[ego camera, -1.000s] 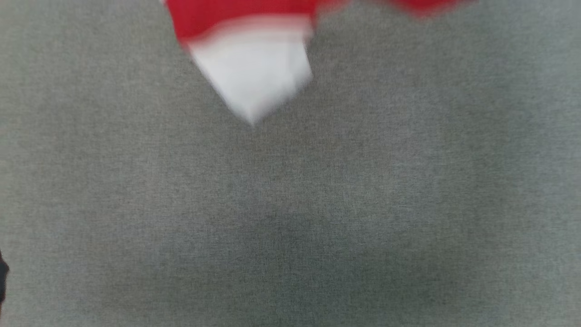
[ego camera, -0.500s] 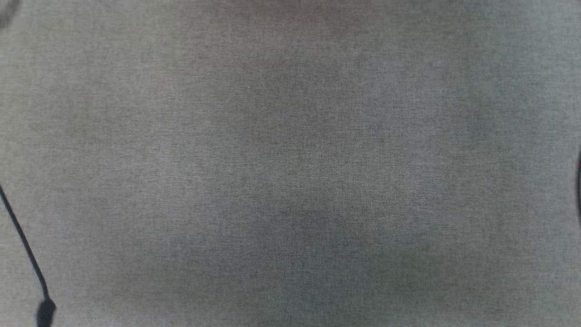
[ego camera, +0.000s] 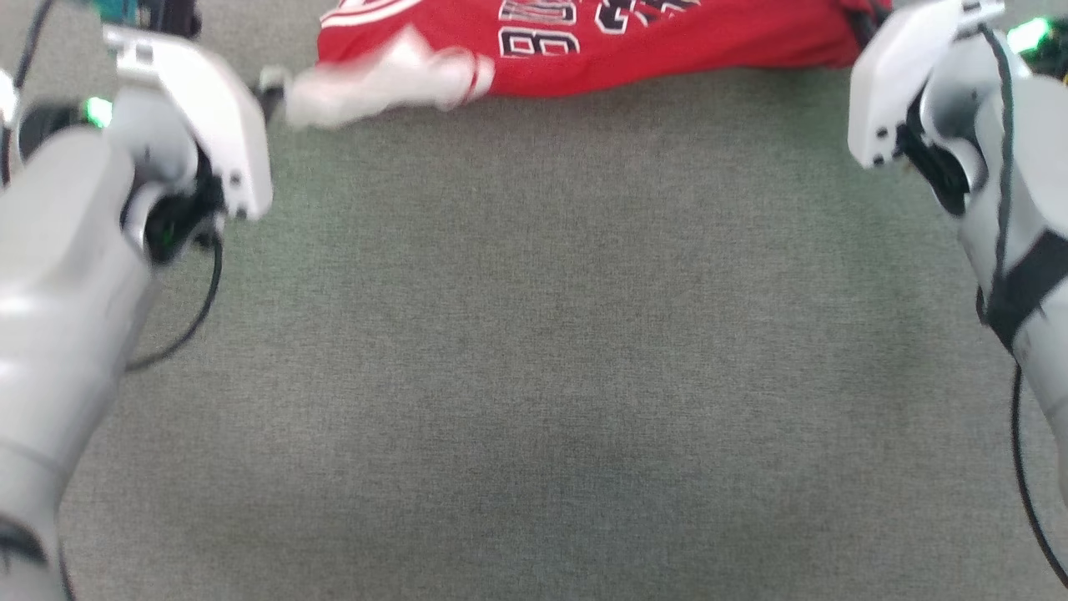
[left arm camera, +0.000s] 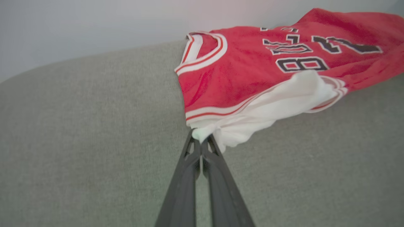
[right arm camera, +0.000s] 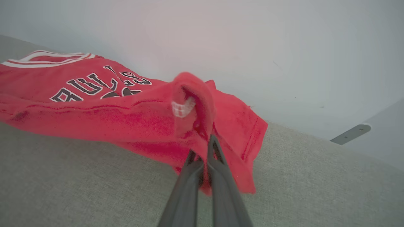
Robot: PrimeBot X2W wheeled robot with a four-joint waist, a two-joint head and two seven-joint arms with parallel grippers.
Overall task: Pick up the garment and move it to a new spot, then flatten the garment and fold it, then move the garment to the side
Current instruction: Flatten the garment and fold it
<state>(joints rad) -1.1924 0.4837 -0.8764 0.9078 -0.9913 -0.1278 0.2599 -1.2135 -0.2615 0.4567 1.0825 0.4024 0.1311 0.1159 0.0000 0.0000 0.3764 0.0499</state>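
The garment (ego camera: 626, 37) is a red T-shirt with black-and-white lettering and a white sleeve (ego camera: 375, 79). It lies stretched along the far part of the grey surface. My left gripper (left arm camera: 201, 142) is shut on the bunched white sleeve (left arm camera: 268, 104) at the garment's (left arm camera: 240, 69) left end. My right gripper (right arm camera: 205, 143) is shut on a raised fold of the red hem, at the right end of the garment (right arm camera: 110, 110). In the head view both pale forearms reach forward, the left arm (ego camera: 75, 250) at the left edge and the right arm (ego camera: 993, 167) at the right edge.
A grey fabric-covered surface (ego camera: 534, 334) spreads between and in front of the arms. A pale wall (right arm camera: 252, 41) rises just behind the garment, with a metal bracket (right arm camera: 350, 134) on it. Black cables (ego camera: 204, 292) hang off both forearms.
The head view has shifted: it went from a blurred sleeve at the top, to bare grey surface, to both arms with the garment stretched between them along the top edge.
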